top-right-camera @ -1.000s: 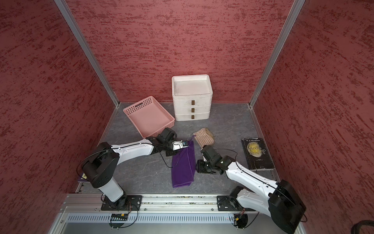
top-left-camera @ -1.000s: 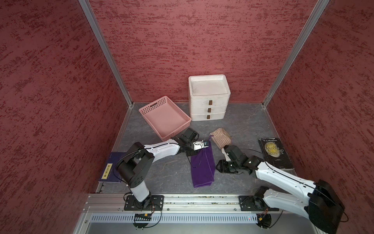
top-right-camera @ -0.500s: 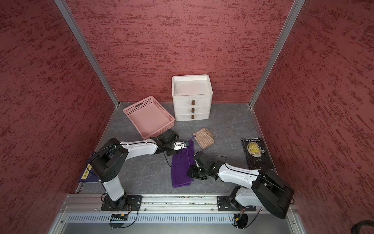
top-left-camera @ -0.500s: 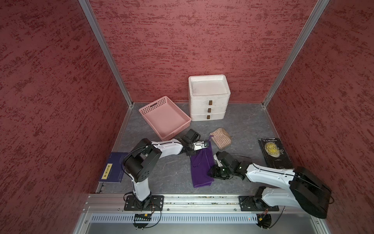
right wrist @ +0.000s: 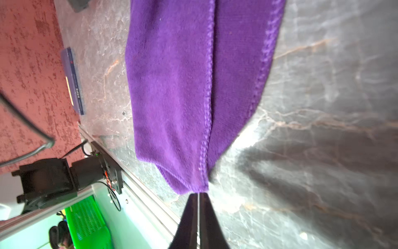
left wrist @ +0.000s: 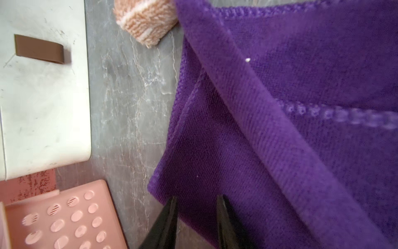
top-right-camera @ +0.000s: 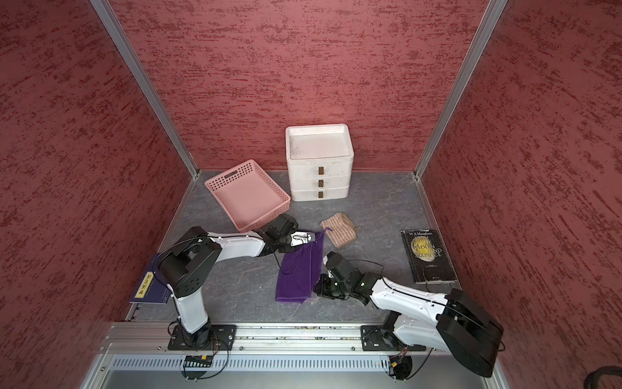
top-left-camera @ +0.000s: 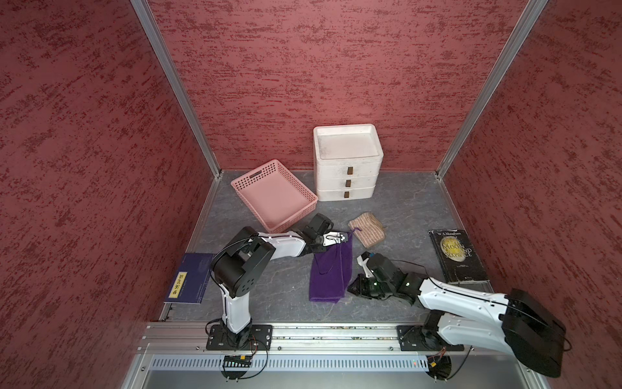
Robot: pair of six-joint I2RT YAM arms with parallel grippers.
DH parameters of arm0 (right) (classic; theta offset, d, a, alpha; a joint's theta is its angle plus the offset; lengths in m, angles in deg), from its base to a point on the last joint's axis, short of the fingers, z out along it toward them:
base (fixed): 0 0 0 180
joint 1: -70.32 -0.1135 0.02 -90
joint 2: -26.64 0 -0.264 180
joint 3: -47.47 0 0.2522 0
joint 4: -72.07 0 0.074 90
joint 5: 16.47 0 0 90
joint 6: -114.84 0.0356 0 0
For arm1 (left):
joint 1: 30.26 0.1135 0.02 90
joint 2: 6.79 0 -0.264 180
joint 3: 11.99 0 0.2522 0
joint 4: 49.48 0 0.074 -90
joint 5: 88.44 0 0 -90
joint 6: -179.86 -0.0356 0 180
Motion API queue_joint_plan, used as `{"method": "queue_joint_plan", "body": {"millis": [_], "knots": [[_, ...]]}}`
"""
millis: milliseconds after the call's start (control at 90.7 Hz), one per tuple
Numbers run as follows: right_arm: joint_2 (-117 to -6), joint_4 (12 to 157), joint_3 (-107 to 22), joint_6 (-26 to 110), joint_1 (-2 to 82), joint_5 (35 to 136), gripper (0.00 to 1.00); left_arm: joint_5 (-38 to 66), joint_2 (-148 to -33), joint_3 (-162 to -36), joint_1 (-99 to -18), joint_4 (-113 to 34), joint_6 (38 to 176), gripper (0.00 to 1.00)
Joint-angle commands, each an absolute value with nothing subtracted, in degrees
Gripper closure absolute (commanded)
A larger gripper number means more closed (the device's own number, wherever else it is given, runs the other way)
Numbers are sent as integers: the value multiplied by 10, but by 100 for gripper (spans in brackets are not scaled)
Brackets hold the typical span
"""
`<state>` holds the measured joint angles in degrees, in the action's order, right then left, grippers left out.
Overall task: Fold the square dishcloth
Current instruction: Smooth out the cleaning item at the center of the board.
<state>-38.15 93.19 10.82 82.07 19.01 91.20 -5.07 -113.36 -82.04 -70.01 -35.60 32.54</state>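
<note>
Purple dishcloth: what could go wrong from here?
The right gripper is shut on only the very corner of the purple dishcloth; it may slip out when lifted.
The left gripper stands open at the far corner, so one-sided pulling could skew the fold.
The striped cloth lies close and might get dragged.

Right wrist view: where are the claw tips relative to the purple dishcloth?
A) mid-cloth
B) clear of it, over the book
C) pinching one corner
C: the right claw is shut on a corner of the purple dishcloth, where the stitched hem runs into its tips.
</note>
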Motion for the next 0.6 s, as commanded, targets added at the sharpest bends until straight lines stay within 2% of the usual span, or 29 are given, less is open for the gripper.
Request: {"method": "queue_joint_plan", "body": {"millis": [0, 44, 99, 165, 275, 397, 584], "knots": [[-375, 949, 119, 825, 180, 894, 97, -56, -1151, -805, -695, -331, 325, 66], [-379, 940, 122, 827, 179, 894, 87, -48, -1145, -805, -695, -320, 330, 66], [-390, 924, 125, 831, 177, 894, 66, -41, -1138, -804, -696, -311, 333, 66], [-413, 894, 129, 833, 176, 898, 57, -38, -1132, -802, -697, -306, 335, 66], [-463, 836, 128, 838, 170, 909, 57, -39, -1126, -798, -699, -302, 334, 66], [-512, 788, 115, 842, 159, 922, 61, -40, -1124, -797, -700, -300, 334, 66], [-539, 766, 103, 847, 145, 924, 76, -40, -1123, -795, -701, -301, 333, 66]]}}
